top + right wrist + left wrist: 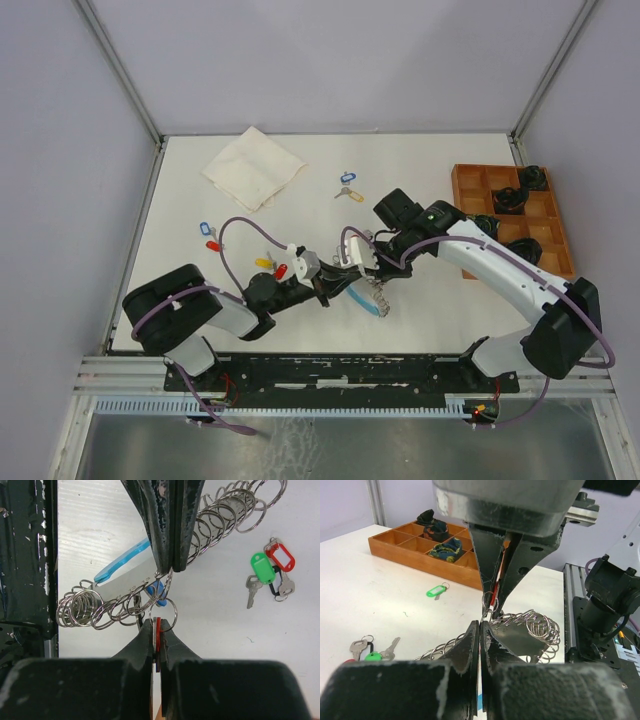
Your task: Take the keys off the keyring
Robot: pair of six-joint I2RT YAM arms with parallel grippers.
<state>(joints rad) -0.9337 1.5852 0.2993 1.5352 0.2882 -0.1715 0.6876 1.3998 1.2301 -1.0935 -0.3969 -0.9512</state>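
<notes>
Closest to us, the right gripper [156,622] has its jaws clamped on a red tag [157,641] hanging from a small ring [163,614]. We see the left gripper [480,626] pinched shut on the keyring [100,607], at the front middle of the table [450,310].

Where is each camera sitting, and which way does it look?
Top external: high behind the arms, looking down on the table, both arms in view.
Left wrist: on the left arm, looking along the left gripper toward the wooden tray.
Right wrist: on the right arm, looking down past the right gripper, shut on a red-tagged key, at the table.
Shared: both wrist views show the keyring and the other arm's gripper.
</notes>
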